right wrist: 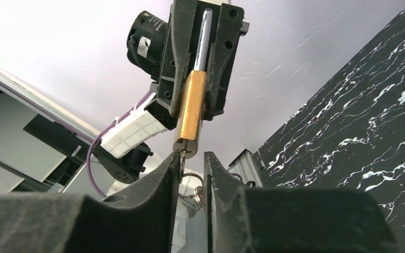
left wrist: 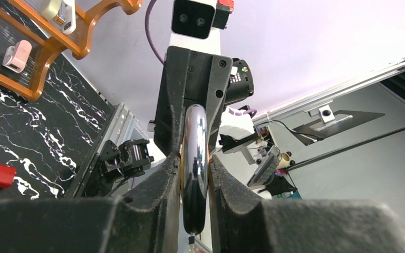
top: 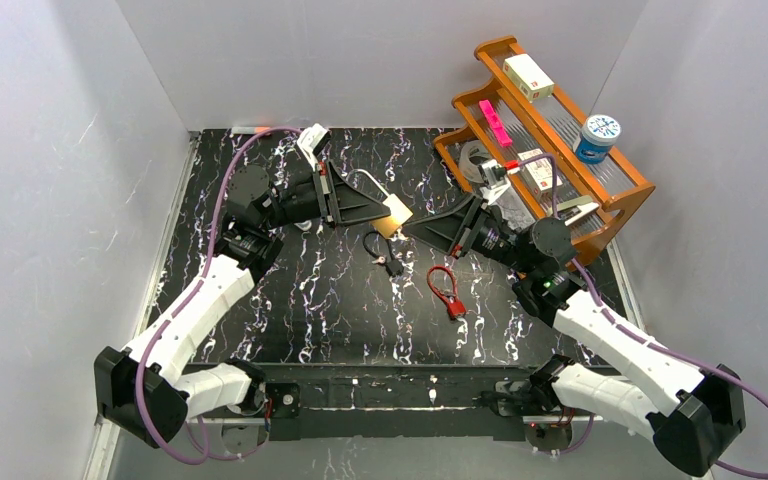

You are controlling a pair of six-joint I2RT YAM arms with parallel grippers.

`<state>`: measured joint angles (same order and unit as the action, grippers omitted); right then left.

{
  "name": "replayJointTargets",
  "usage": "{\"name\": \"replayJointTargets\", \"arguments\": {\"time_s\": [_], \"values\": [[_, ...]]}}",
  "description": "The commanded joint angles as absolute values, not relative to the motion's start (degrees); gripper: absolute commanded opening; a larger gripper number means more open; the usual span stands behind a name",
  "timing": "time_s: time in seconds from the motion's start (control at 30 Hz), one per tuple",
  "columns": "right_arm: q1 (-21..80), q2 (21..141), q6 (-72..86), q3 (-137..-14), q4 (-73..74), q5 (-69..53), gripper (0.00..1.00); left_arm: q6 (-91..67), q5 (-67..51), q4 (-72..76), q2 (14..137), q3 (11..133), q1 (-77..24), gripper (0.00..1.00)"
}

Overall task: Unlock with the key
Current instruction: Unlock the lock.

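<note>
My left gripper (top: 385,205) is shut on a brass padlock (top: 397,213) and holds it above the table; its body is pinched between the left fingers. In the right wrist view the padlock (right wrist: 191,113) hangs from the left gripper, with a key (right wrist: 182,159) in its bottom end. A key ring (right wrist: 191,185) with a second key dangles below. My right gripper (right wrist: 191,164) straddles the key, jaws slightly apart, the key lying near the left finger. In the top view the right gripper (top: 412,228) meets the padlock's end.
A red cable lock (top: 447,290) and a small black lock with keys (top: 385,255) lie on the black marble table (top: 290,310). A wooden rack (top: 560,140) with boxes and a tub stands at the back right. White walls enclose the table.
</note>
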<state>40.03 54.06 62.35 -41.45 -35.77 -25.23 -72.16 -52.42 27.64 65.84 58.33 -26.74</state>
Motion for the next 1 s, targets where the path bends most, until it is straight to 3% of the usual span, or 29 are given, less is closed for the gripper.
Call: {"name": "replayJointTargets", "arguments": {"time_s": [0.0,0.17,0.47,0.73,0.97], "values": [[40.02,54.64,64.17,-43.19,-39.73,-26.68,0.24,-72.51,-50.68,33.05,63.54,58.29,-26.81,0.00],[40.05,55.90,65.13,-43.79,-40.66,-26.55,0.01,-72.89,-50.45,33.22,63.79,57.56,-26.81,0.00],[40.07,62.05,79.33,-40.39,-57.82,-23.48,0.01,-75.99,-50.37,38.99,62.86,55.95,-26.81,0.00],[40.40,68.15,97.94,-38.14,-75.60,-17.96,0.01,-69.66,-44.34,40.79,61.06,55.58,-26.81,0.00],[41.20,69.94,105.61,-38.13,-79.40,-14.84,0.01,-67.61,-40.78,47.34,61.50,55.04,-26.89,0.00]]}}
